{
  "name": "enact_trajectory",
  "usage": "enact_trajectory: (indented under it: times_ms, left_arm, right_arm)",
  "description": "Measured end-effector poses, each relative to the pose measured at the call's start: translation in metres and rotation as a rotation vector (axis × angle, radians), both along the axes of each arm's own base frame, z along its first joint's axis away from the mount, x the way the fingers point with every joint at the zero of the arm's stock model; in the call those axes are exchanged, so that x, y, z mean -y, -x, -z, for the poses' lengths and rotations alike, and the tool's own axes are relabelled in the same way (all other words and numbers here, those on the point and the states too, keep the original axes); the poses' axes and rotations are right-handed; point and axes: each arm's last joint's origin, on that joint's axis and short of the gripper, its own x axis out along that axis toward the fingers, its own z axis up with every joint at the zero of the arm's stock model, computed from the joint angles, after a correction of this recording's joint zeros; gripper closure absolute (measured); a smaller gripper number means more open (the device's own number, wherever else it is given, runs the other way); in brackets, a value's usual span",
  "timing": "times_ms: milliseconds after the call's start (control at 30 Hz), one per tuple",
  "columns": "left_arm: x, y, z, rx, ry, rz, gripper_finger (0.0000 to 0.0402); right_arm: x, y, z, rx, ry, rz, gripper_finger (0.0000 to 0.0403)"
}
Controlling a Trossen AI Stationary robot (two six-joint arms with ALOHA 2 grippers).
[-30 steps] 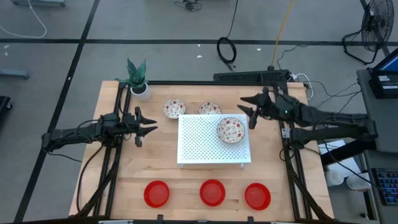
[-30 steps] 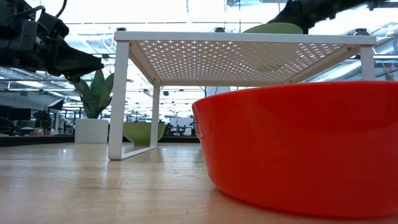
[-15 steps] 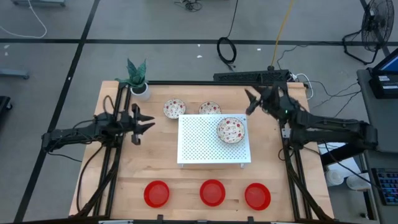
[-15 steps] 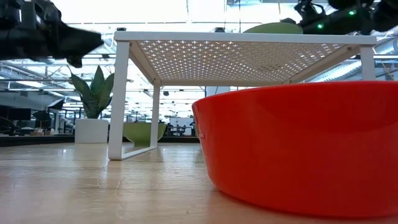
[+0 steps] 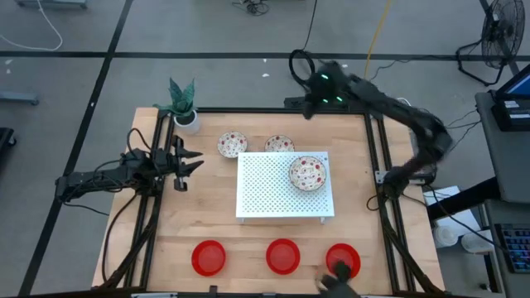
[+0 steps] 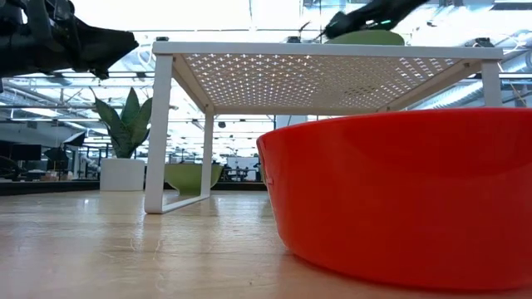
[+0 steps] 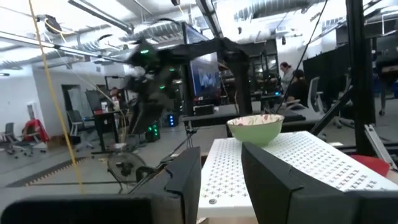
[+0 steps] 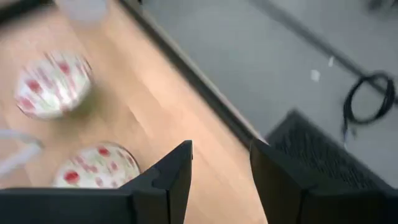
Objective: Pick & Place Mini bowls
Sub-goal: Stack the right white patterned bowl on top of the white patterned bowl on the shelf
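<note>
Three white, red-speckled mini bowls show in the high view. Two (image 5: 233, 145) (image 5: 279, 145) sit on the table just beyond the white perforated board (image 5: 273, 199). The third (image 5: 308, 172) rests on the board's far right part. Three red mini bowls (image 5: 209, 257) (image 5: 282, 256) (image 5: 343, 259) stand in a row along the near edge. My left gripper (image 5: 187, 161) is open and hovers left of the board. My right gripper (image 5: 310, 103) is open and raised over the table's far edge, beyond the two speckled bowls (image 8: 53, 84) (image 8: 96, 167).
A potted plant (image 5: 184, 108) stands at the far left corner. The board is a raised rack on legs (image 6: 158, 133) with room beneath it. A black power strip (image 5: 335, 102) lies along the far edge. A dark blurred shape (image 5: 335, 283) shows at the near edge.
My right arm has swung quickly from beside the board's right far corner toward the table's far edge, staying open. My left gripper has risen a little. The bowls have stayed where they were.
</note>
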Motion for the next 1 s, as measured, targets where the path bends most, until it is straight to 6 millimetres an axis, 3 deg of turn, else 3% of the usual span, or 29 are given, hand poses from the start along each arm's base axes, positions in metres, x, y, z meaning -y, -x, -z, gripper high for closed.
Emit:
enact_trajectory:
  times_ms: [167, 300, 500, 1000]
  left_arm:
    - [0.000, 0.000, 0.000, -0.003, 0.017, 0.004, 0.0282]
    - [0.000, 0.000, 0.000, -0.001, 0.035, 0.009, 0.0282]
    - [0.000, 0.000, 0.001, -0.003, 0.062, 0.016, 0.0282]
    - [0.000, 0.000, 0.001, -0.002, 0.070, 0.027, 0.0282]
  right_arm:
    - [0.035, -0.041, 0.011, -0.140, -0.142, -0.069, 0.0252]
    - [0.045, -0.061, 0.027, -0.161, -0.260, -0.132, 0.0252]
    - [0.035, -0.080, 0.055, -0.227, -0.314, -0.197, 0.0254]
    - [-0.004, -0.103, 0.081, -0.355, -0.236, -0.337, 0.0257]
